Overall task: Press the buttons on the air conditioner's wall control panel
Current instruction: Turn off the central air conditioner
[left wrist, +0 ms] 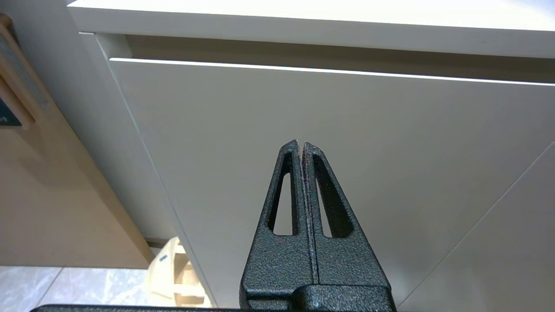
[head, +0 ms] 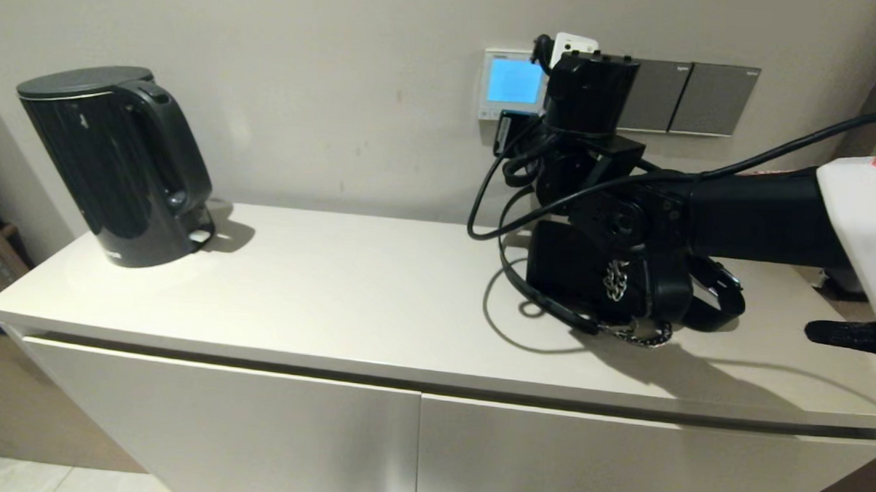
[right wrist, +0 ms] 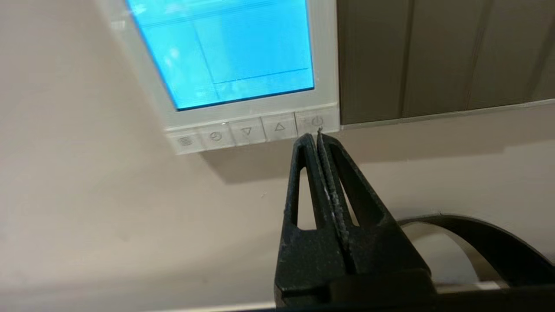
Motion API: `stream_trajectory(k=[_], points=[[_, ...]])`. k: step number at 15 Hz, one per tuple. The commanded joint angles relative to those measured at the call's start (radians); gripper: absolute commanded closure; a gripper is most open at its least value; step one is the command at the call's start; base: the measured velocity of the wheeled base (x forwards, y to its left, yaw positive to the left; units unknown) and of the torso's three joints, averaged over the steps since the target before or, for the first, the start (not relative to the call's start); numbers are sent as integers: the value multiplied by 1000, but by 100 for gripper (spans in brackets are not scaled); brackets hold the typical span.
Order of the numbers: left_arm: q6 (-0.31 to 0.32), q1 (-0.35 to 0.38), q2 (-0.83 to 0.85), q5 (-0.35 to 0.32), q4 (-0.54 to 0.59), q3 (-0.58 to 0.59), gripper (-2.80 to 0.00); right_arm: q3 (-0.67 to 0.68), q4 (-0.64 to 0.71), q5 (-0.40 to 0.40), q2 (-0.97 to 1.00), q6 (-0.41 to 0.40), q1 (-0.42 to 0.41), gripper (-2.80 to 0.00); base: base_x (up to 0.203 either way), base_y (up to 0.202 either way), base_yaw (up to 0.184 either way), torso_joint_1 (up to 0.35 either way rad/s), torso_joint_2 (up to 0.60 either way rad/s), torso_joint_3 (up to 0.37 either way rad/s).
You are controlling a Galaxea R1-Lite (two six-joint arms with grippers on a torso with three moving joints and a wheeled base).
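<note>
A: 5 buttons [right wrist: 247,132] line the panel [right wrist: 325,56] at upper centre; which one?

B: The power one. The right end effector [right wrist: 315,138], fingers together, sits at it. Push straight, lightly, avoiding the neighbour. The left end effector [left wrist: 301,147], also closed, idles below the desk [head: 334,286].

Matte black right arm [head: 738,213] with looping black cables, white shell, textured black slotted triangular pincer [right wrist: 315,138]

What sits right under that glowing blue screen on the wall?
A row of small pale buttons lines the control panel beneath its screen. The shut right gripper points at the power button; any contact is hidden.
</note>
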Motion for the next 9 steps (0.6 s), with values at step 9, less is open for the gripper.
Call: stream_trajectory(k=[9], points=[[0, 0, 1, -1, 9, -3, 0, 386, -6, -12, -430, 1, -22, 0, 0, 0, 0, 0, 0, 0]])
